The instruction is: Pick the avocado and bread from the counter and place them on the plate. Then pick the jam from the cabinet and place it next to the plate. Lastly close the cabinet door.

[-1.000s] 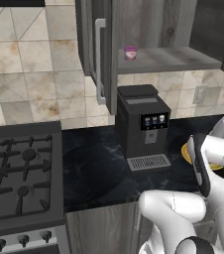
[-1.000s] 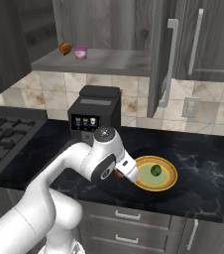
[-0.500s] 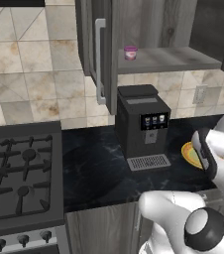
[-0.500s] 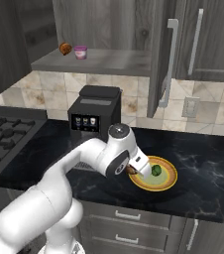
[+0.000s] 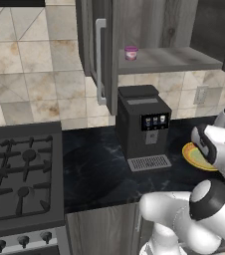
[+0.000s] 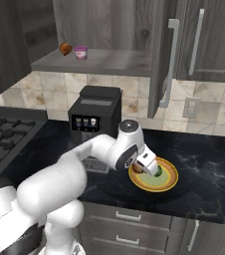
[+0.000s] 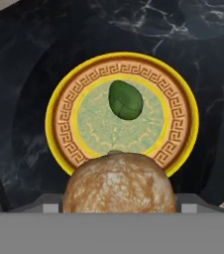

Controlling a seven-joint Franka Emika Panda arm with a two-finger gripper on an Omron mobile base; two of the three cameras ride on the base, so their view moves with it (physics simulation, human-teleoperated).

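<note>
A black marbled desk (image 6: pixel 204 169) carries a dark coffee machine (image 5: pixel 143 127) and, just to its right, a round yellow plate (image 7: pixel 183 94) with an orange-brown patterned rim. Above, the cabinet (image 6: pixel 109 25) stands open, its door (image 6: pixel 165 60) swung outward over the desk, and the pink jam jar (image 6: pixel 80 52) sits on the shelf beside a small orange-brown object that cannot be identified.

The white arm reaches low over the plate. Its claw (image 6: pixel 145 168) holds the bread (image 7: pixel 119 182), a rounded brown loaf with a floury pale patch. In the hand view the bread hangs over the plate's near rim, not over its middle.

The avocado (image 7: pixel 126 99) already lies on the plate, slightly beyond centre. It is egg-shaped, and in the hand view its long axis runs roughly from upper left to lower right, narrower end up and away from the claw. The bread is nearly round, with no clear long axis.

Likely risks: released here, the bread could land on the rim and roll off onto the desk. Carried too far forward, it could strike the avocado and nudge it toward the far rim. The open door also hangs close above the working area, so a high lift afterwards might clip it.
</note>
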